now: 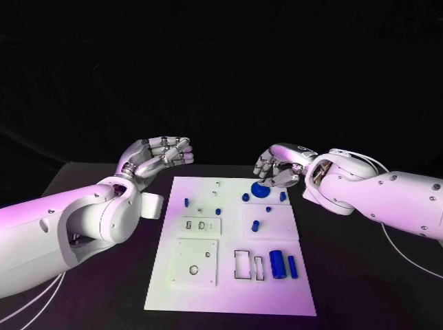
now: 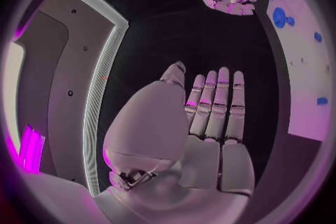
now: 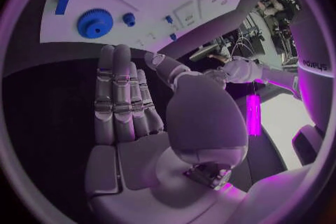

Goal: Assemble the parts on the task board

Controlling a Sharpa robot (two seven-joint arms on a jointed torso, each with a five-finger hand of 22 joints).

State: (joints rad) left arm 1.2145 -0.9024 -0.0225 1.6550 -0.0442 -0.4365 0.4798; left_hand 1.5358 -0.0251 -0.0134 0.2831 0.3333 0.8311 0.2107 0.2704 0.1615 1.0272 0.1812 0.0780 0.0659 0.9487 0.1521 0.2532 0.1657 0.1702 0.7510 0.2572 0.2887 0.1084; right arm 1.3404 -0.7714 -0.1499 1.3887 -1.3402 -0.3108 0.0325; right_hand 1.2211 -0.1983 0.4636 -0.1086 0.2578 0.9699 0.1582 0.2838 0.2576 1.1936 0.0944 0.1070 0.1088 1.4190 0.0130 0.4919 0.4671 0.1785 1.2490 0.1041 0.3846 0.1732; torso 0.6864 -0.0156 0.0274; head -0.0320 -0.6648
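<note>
Black table [image 1: 102, 275]; thin white cables [image 1: 420, 265] trailing, probably loose.

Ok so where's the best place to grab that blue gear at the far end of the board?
Probably by the toothed rim of the blue gear, fingers coming down from above onto opposite edges. It lies flat on the task board, so its sides are hard to reach. The right hand hovers close by.
</note>
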